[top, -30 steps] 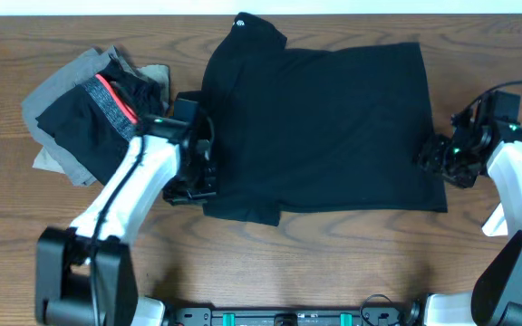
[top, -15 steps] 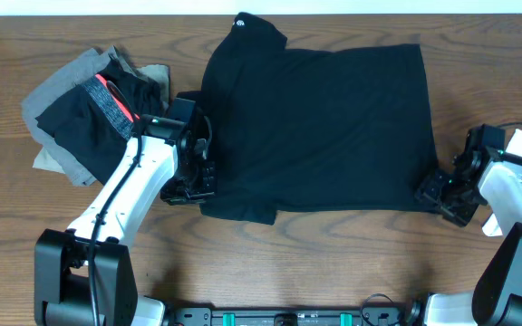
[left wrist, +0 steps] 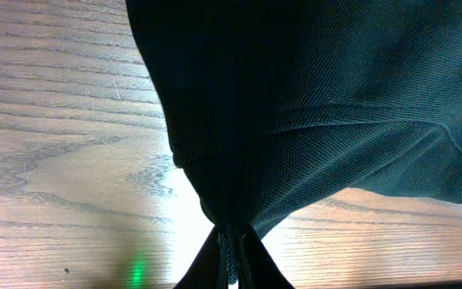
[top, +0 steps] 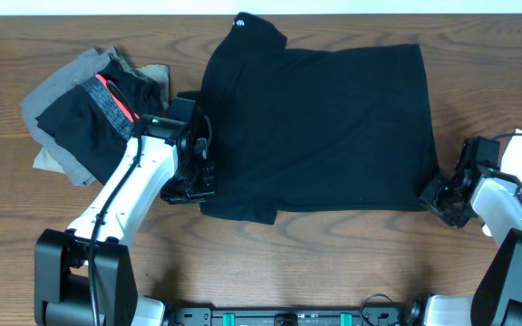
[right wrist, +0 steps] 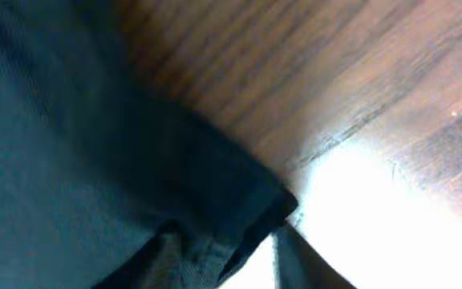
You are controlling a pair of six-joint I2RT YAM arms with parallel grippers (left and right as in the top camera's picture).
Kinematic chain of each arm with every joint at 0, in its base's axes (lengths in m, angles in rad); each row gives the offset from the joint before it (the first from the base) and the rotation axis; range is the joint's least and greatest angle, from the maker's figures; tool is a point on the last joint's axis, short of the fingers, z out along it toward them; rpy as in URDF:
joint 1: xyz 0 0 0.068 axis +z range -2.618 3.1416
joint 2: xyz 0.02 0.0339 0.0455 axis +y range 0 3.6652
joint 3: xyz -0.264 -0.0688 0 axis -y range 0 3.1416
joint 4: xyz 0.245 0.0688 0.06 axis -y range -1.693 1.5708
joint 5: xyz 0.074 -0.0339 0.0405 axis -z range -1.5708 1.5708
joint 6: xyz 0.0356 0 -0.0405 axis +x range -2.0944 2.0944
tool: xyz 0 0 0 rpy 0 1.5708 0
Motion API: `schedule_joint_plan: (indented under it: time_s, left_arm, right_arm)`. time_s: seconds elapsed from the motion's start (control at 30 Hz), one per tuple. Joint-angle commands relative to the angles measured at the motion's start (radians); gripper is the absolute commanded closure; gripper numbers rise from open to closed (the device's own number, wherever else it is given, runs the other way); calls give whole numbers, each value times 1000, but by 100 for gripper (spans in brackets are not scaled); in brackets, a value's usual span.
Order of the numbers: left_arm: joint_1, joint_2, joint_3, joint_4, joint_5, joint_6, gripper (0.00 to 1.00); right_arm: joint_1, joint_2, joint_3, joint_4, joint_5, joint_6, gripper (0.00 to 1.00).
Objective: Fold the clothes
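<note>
The black T-shirt (top: 320, 127) lies spread flat mid-table, collar toward the far edge. My left gripper (top: 193, 186) is at its left edge; in the left wrist view the gripper (left wrist: 229, 261) is shut on a pinched fold of the black T-shirt (left wrist: 311, 96). My right gripper (top: 438, 195) sits at the shirt's near right corner. In the right wrist view its fingers (right wrist: 167, 257) straddle that corner of the T-shirt (right wrist: 70, 160), still apart, with a bright gap beside the right finger. More clothes (top: 89, 113), grey, tan and red-banded black, are piled at the left.
Bare wooden table (top: 333, 263) runs along the front between the two arm bases. The pile of clothes lies close to my left arm's elbow. The table's far edge is just beyond the shirt's collar (top: 243, 20).
My right gripper has slid toward the front edge, down to the shirt's near right corner, and its jaws have narrowed. The left gripper and the shirt have stayed put.
</note>
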Motion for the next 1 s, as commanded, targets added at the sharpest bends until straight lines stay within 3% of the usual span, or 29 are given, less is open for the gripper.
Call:
schedule_joint_plan:
  time_s: [0.0,0.1,0.43,0.6,0.77,0.87,0.97]
  left_arm:
    - [3,4,3,-6,-24,10,94]
    - [3,4,3,-6,-24,10,94]
    - [3,4,3,-37,-23,10,92]
    - [2,4,3,-45,0,10,63]
    - [-35,4,-18,-46,101,39,62]
    - [-100,5,-46,-33,100,104,60]
    - [-168,5,-93,15,69,93,58]
  right_arm:
    - [-7,33,-36,-6,-22,18,81]
    - [-7,31,-26,-40,-22,11,99]
    - [-7,-126,80,-203,-18,-31,99]
    - [-7,-212,86,-206,-23,-30,99]
    - [-6,-221,86,-206,-42,-31,99]
    - [-6,-221,86,-199,-61,-30,99]
    - [-6,-221,86,-189,-64,-31,99]
